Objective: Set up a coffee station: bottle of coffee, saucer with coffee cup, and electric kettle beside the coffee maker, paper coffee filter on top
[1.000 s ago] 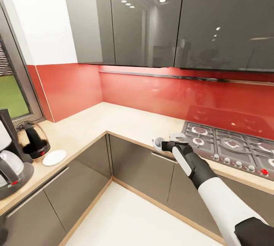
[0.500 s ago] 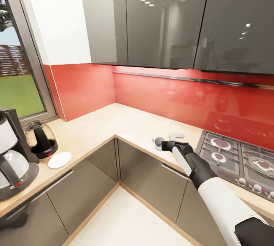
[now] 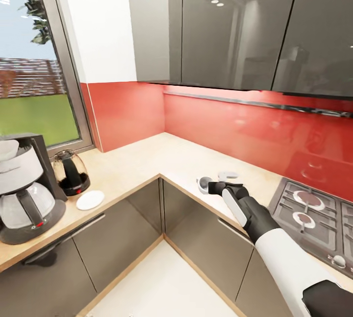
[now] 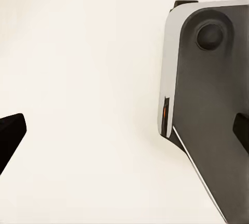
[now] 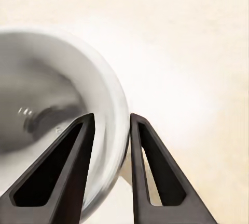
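**Kitchen corner, cup in my right pincer**

Grey wall cabinets [image 3: 235, 28] are hanging over a red backsplash [image 3: 215, 126], and the beige countertop [image 3: 142, 160] is bending round the corner beneath them, with a window [image 3: 34, 86] showing grass on the far left and a gas hob [image 3: 318, 209] at the right edge. On the left run, the coffee maker [image 3: 24, 189] is standing tallest, with something white sitting on its top that I cannot make out clearly. Just beside it the electric kettle [image 3: 71, 172] is resting, and the saucer [image 3: 90, 200] is lying flat near the kettle, bare.

I am reaching my right arm out level over the other run, and my right gripper [image 3: 212, 187] is pinching the coffee cup [image 3: 204, 183] by its rim: in my right wrist view one finger is inside the white wall [image 5: 111, 130] and one outside. The cup is well apart from the saucer.

My left gripper's fingertips [image 4: 10, 135] are standing wide apart over pale floor.
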{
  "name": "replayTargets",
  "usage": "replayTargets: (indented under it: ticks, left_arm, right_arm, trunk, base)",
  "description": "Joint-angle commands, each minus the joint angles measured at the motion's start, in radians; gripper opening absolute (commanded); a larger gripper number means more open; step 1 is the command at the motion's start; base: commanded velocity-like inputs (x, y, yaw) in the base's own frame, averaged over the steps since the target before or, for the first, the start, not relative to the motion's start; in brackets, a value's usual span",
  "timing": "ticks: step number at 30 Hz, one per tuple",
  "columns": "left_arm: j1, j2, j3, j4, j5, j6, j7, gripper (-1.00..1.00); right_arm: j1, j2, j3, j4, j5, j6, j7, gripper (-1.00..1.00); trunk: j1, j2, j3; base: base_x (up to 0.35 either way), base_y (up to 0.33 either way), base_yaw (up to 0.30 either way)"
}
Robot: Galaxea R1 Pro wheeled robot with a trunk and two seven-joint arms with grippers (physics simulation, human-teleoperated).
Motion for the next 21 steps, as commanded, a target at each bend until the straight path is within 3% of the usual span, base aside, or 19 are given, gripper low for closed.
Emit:
replayTargets:
  ticks: [1,18,21]
  left_arm:
    - [-0.001,0.0,0.009,0.001,-0.01,-0.004,-0.003,1.0]
    - [-0.001,0.003,0.01,0.002,-0.01,-0.002,-0.002,1.0]
    - [-0.001,0.011,0.009,0.004,0.012,-0.001,0.002,1.0]
  right_arm:
    - [-0.001,-0.002,0.004,-0.002,-0.012,0.002,-0.007,-1.0]
    - [-0.001,0.0,0.004,-0.002,-0.012,0.002,-0.007,-1.0]
    - [-0.001,0.0,0.004,-0.003,-0.012,0.002,-0.007,-1.0]
  trunk:
    - [0.001,-0.002,-0.002]
    - [0.001,-0.002,-0.002]
    - [0.001,-0.002,-0.002]
  base:
    - [-0.001,-0.003,0.277]
    - [0.0,0.0,0.278]
    - [0.0,0.0,0.278]
